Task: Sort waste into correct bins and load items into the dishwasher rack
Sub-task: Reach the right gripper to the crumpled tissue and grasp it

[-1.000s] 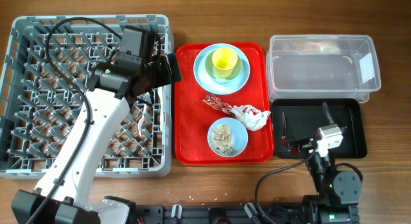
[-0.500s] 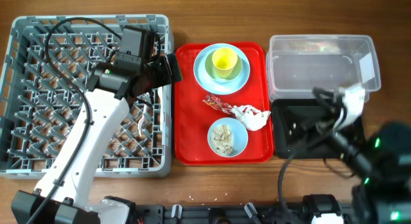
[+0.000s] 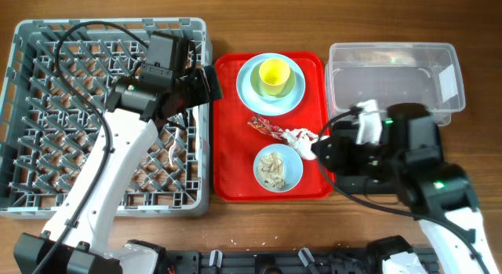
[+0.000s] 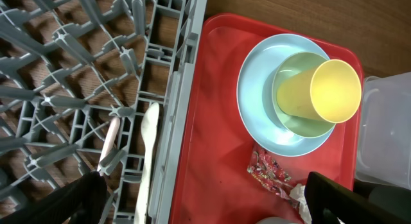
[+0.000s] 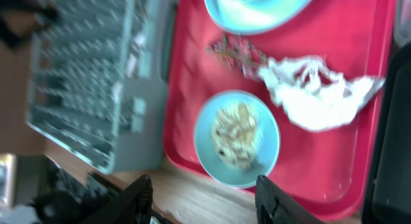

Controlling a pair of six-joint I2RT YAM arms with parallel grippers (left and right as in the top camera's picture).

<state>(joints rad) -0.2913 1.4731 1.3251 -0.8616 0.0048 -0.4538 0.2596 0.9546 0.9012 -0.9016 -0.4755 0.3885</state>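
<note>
- The dishwasher rack fills the left side. The left gripper hangs over its right edge, jaws wide and empty, well apart from the waste.
- The red tray in the middle carries the waste and the dishes.
- The right gripper sits at the tray's right edge, its fingers apart with nothing between them.
- The crumpled napkin lies just beside it, on the rack side, with its long axis across the tray. The right arm is plainly the nearer one.
- The red wrapper lies against the napkin's far end, so a clean pinch probably means taking the near end.
</note>
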